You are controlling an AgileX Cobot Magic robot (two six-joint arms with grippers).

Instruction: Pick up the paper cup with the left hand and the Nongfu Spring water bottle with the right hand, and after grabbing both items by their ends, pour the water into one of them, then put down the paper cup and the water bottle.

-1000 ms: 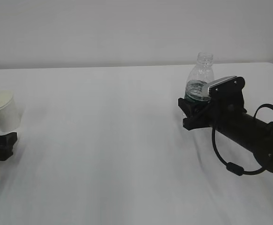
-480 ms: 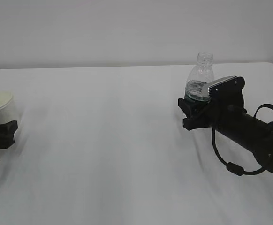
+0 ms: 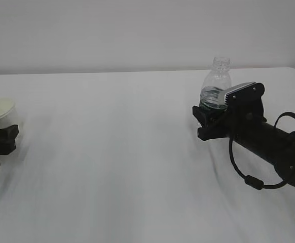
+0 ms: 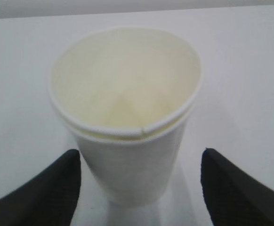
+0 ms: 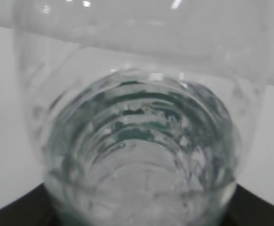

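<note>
One white table (image 3: pixel 137 152) fills the scene, with a plain pale wall behind it. Two black arms work on it, one at each side.

The right hand (image 3: pixel 212 120) reaches in from the right edge, carrying a grey-white plate and one looping black cable (image 3: pixel 254 179). Its jaws sit on either side of the lower body of the one Nongfu Spring water bottle (image 3: pixel 217 86), closed against it. The bottle stands upright on the table right of centre, uncapped, its neck and shoulder rising above the gripper. The right wrist view shows the water (image 5: pixel 141 155) inside it filling the lower part, with green tints from the label showing through the ribs.

The left hand (image 4: pixel 139 188) shows only partly at the left edge. Its two black fingers (image 4: pixel 38 188) stand apart on either side of the one paper cup (image 4: pixel 127 122), with clear gaps to the cup's wall, so it is open around the cup, not gripping. The cup stands upright at the far left of the table, its cream inside empty.
</note>
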